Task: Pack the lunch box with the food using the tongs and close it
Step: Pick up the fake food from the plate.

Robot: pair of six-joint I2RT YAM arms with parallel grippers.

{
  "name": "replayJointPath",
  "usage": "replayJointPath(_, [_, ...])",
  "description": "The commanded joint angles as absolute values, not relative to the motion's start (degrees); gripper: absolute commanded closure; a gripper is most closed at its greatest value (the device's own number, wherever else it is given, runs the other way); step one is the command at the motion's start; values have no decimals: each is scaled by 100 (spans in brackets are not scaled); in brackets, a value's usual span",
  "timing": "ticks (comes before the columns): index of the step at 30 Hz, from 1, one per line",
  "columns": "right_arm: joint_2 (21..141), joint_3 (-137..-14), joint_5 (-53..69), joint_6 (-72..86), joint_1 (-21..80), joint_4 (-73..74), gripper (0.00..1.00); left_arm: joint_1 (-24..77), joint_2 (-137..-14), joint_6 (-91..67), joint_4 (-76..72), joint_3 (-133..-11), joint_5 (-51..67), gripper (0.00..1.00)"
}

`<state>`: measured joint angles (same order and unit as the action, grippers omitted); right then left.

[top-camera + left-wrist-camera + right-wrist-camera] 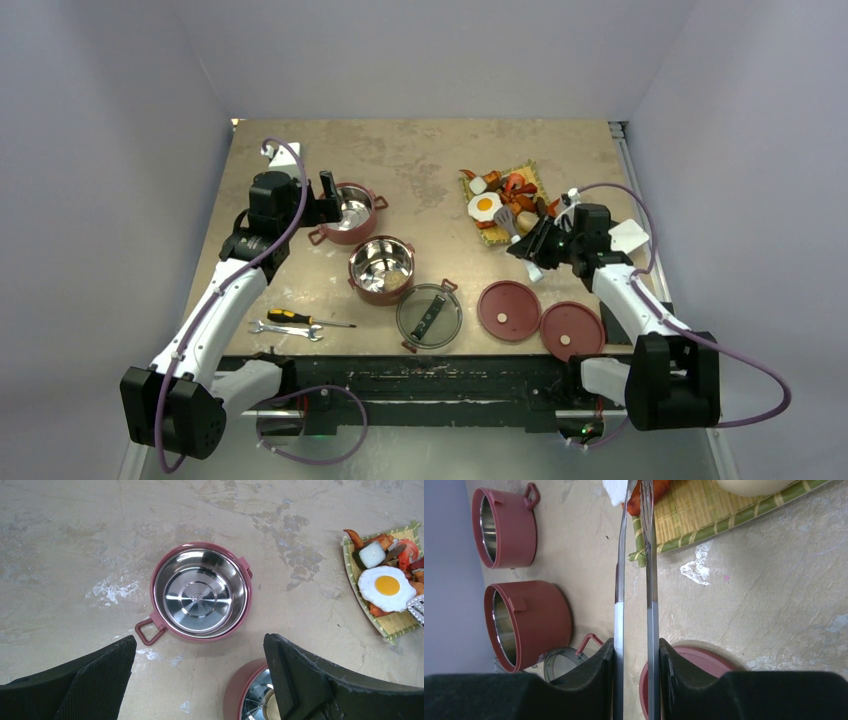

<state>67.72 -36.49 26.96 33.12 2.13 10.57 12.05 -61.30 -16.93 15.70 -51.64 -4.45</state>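
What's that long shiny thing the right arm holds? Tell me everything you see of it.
The tongs: two thin, shiny metal arms, nearly parallel with a narrow gap. The right gripper pinches them between black fingers. They reach over the woven mat edge, tips by the food; one tip looks slotted.

**Bowls Left of Centre, Mat Upper Right, Lids Along the Bottom**

In the top view, the upper bowl (347, 212) sits left of centre. The lower bowl (382, 268) stands just below and right of it, apart. Below-right of that lies the handled top lid (429, 316). To its right come the left disc lid (509, 310) and the right disc lid (571, 330), side by side. The woven mat (492, 237) lies right of centre and carries the fried egg (485, 206) and other food pieces (515, 185). The tongs (507, 219) reach over its lower part. The screwdriver (300, 319) lies lower left, with the wrench (285, 329) just below it.
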Motion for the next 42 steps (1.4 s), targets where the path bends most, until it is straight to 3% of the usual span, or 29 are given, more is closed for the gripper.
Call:
replayJointPath(1, [6763, -3516, 3074, 3487, 176, 418, 65, 1169, -6161, -1701, 1468, -5195, -371, 1])
replayJointPath(16, [7140, -3344, 3361, 3794, 176, -372, 67, 1169, -6163, -1688, 1481, -5208, -394, 1])
replayJointPath(20, [7174, -3335, 3415, 3794, 176, -444, 75, 1171, -6166, -1688, 1477, -5203, -403, 1])
replayJointPath(25, [7015, -3329, 3486, 3752, 176, -385, 100, 1169, -6155, -1688, 1490, -5212, -413, 1])
replayJointPath(42, [6293, -3279, 3876, 3931, 176, -430, 100, 1169, -6152, -1688, 1488, -5204, -435, 1])
